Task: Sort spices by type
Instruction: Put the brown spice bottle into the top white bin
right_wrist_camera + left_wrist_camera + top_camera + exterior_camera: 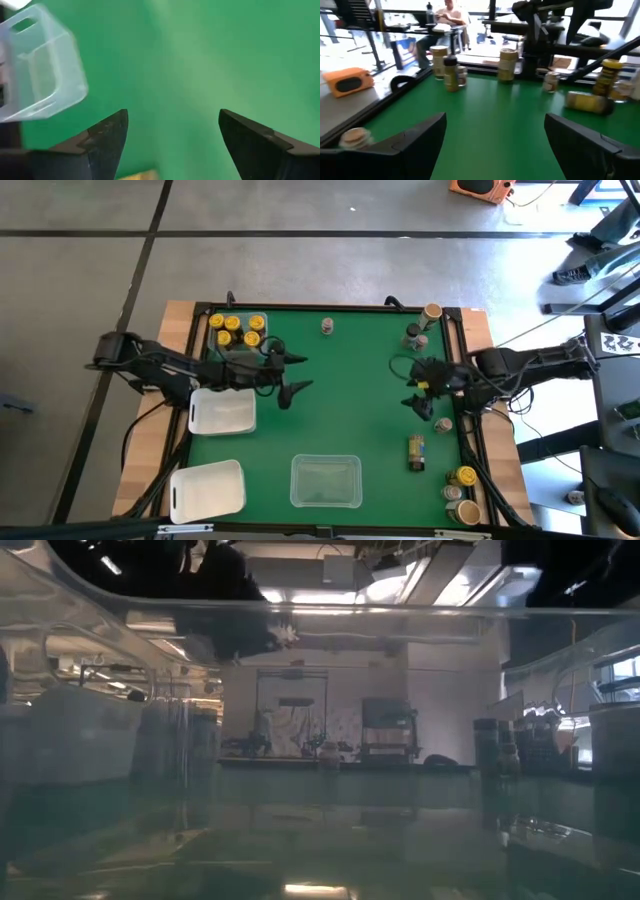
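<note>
Yellow-lid jars (pixel 238 329) sit sorted in the upper-left tray (pixel 236 352). Many jars (pixel 433 395) wait on the right. Left gripper (pixel 291 376) and right gripper (pixel 416 391) are wide, holding nothing.

Green table (pixel 340 410), spice jars (pixel 238 330) scattered, four plastic trays (pixel 325 481)

On the worktop (pixel 340 420), a cluster of jars (pixel 238 330) sits in the far left corner, inside a tray (pixel 232 352). Just nearer than it lies a second tray (pixel 222 411), and a third (pixel 208 488) is at the near left corner. A fourth tray (pixel 325 481) lies at the near edge, about midway. One jar (pixel 327 327) stands alone at the far edge. More jars (pixel 421 326) stand at the far right; one (pixel 416 452) lies on its side to the right, others (pixel 461 492) in the near right corner.
</note>
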### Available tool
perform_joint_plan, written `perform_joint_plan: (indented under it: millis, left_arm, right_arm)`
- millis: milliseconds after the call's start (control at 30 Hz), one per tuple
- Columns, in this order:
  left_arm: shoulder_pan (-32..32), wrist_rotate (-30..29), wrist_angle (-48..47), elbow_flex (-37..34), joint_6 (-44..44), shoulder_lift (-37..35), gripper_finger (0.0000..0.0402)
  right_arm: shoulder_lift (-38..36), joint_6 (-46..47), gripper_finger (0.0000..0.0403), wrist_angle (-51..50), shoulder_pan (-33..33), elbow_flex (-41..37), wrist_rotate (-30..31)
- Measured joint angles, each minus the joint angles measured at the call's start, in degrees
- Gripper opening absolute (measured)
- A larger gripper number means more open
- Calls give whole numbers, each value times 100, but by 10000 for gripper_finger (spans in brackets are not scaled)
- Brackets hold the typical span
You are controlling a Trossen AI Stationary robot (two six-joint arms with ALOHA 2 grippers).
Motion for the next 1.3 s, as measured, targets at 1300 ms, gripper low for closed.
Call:
perform_joint_plan:
  millis: [1300]
  left_arm:
    - [-1644, -453, 319, 726, -253, 931, 335]
  right_arm:
    - [1924, 8935, 251, -980, 4807, 804, -1816]
